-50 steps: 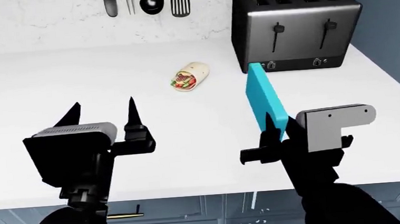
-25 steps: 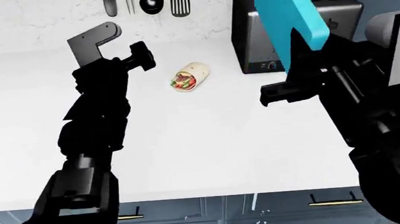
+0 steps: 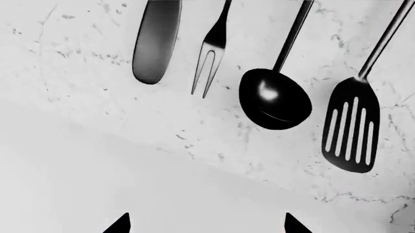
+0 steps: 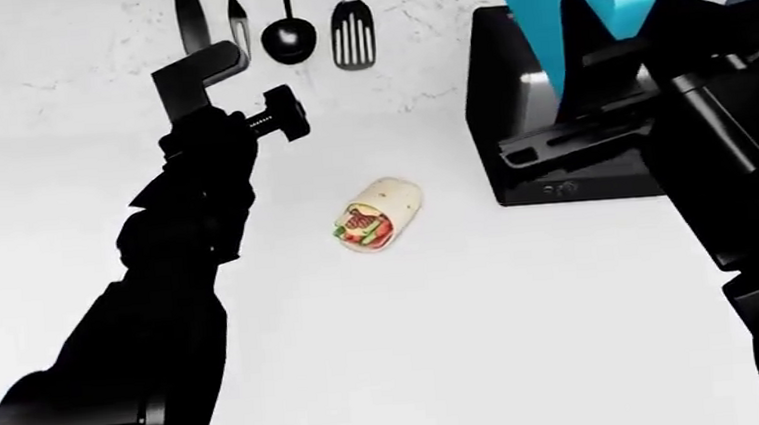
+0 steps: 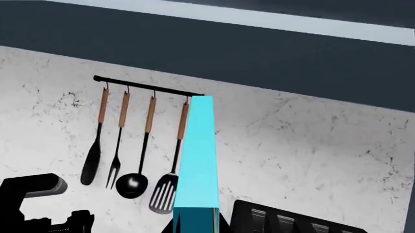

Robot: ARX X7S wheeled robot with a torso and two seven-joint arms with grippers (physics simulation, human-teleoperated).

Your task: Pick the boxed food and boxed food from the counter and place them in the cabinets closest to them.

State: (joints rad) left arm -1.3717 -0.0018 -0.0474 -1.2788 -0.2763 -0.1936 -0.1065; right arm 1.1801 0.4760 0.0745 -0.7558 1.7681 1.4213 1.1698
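The thin cyan boxed food (image 4: 529, 7) stands upright in my right gripper (image 4: 578, 20), raised high in front of the toaster. In the right wrist view the slab (image 5: 198, 155) rises between the shut fingers of that gripper (image 5: 194, 222). My left gripper (image 4: 277, 115) is open and empty, held up over the white counter (image 4: 494, 315) near the back wall. In the left wrist view its two fingertips (image 3: 119, 224) stand wide apart with nothing between them. The blue-and-red box is out of view.
A cut tortilla wrap (image 4: 377, 215) lies mid-counter. A black toaster (image 4: 541, 131) stands at the back right. Black utensils (image 4: 290, 36) hang on the marble wall, and show close in the left wrist view (image 3: 272, 97). A dark blue upper cabinet (image 5: 259, 53) spans above the wall.
Both arms have gone up and toward the back wall. The right gripper has lifted the cyan slab higher, and the head view has shifted so the wrap sits lower.
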